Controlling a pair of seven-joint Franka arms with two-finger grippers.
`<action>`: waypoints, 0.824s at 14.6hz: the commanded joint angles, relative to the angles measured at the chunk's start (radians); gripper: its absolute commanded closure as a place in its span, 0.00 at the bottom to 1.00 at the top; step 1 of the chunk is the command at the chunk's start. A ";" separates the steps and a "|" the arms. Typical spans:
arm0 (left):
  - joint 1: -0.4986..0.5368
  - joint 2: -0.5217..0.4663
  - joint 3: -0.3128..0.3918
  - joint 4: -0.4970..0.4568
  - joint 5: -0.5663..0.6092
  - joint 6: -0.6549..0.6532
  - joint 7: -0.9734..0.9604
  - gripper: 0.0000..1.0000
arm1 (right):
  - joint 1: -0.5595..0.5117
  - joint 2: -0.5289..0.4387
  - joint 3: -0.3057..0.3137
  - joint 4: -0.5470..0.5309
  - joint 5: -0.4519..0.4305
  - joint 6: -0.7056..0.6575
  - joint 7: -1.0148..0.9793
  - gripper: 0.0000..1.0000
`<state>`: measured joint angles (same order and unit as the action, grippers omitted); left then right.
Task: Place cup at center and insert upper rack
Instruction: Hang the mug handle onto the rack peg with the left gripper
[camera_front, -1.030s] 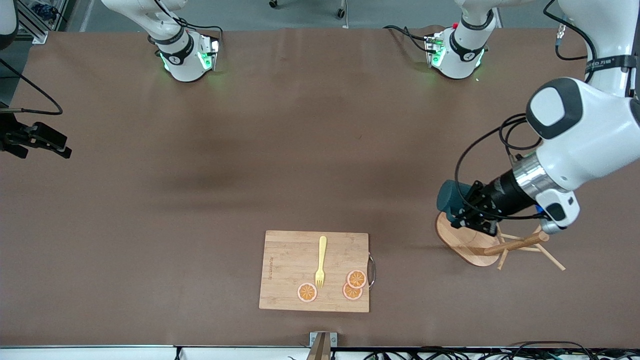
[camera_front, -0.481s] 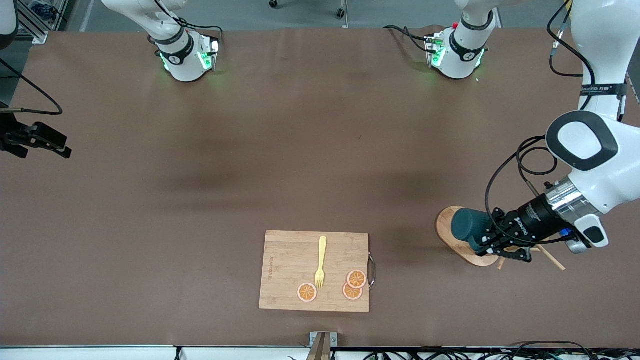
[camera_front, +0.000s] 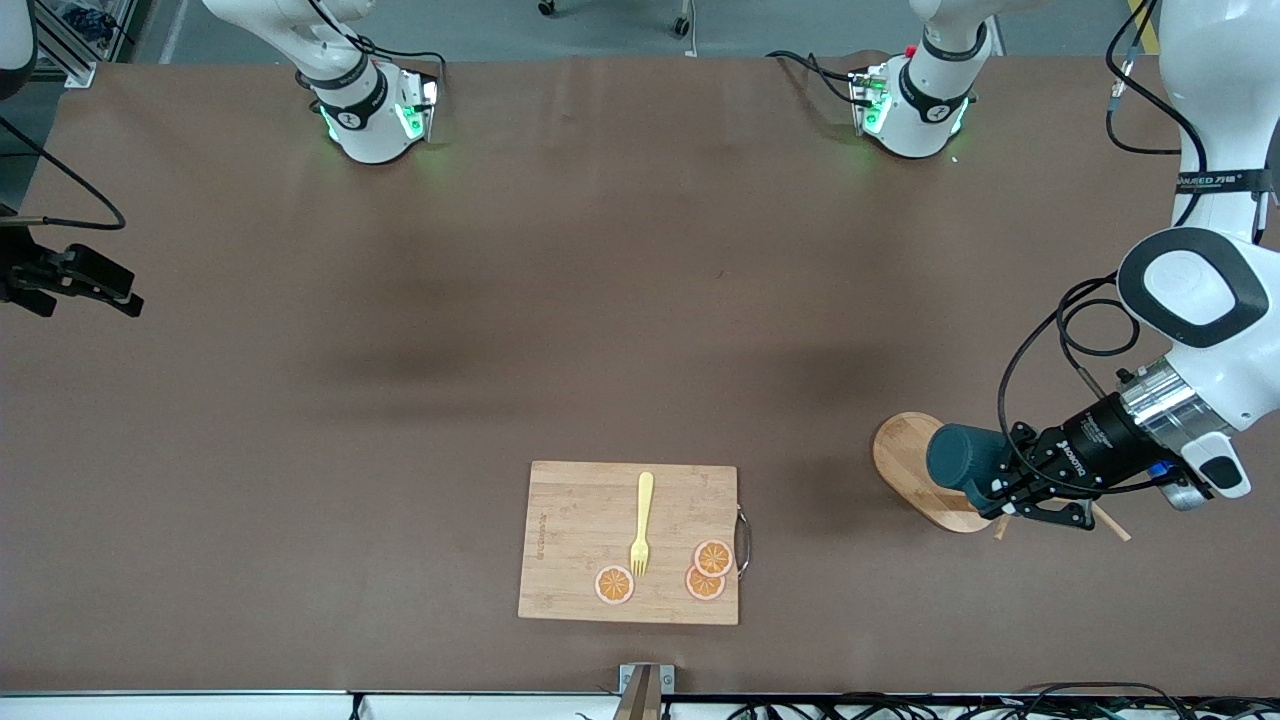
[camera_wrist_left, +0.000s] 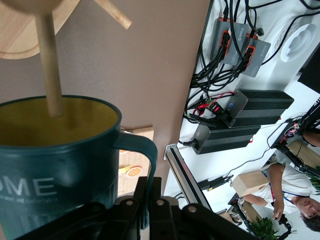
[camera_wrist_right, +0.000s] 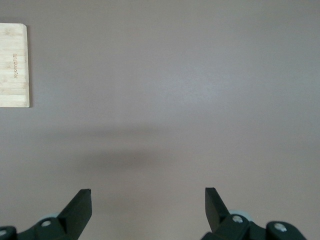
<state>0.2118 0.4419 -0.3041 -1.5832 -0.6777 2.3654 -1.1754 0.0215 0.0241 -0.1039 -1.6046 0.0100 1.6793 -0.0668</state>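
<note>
Front view: one cup (camera_front: 962, 457), three orange slices (camera_front: 706, 573).

Even overhead light, soft shadows on the table (camera_front: 640, 300), sharp focus.

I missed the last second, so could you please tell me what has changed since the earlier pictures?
The left gripper, still shut on the cup, carried it across the mug tree toward the left arm's end of the table. The right gripper, cutting board and fork stayed put.

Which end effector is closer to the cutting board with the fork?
Left. The left end effector holds the cup over the rack's base, beside the cutting board; the right end effector waits elsewhere.
</note>
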 joint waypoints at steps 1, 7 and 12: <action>0.009 0.008 -0.006 0.000 -0.019 0.011 0.040 0.99 | 0.009 0.002 -0.002 0.011 -0.016 -0.006 0.005 0.00; 0.027 0.024 -0.006 0.000 -0.013 0.023 0.043 0.93 | 0.008 0.002 -0.002 0.011 -0.016 -0.006 0.007 0.00; 0.035 0.026 0.000 0.000 -0.011 0.044 0.043 0.92 | -0.012 0.003 -0.008 0.005 -0.016 -0.006 0.007 0.00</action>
<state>0.2407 0.4702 -0.3018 -1.5833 -0.6777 2.3967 -1.1551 0.0185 0.0244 -0.1126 -1.6048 0.0090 1.6777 -0.0663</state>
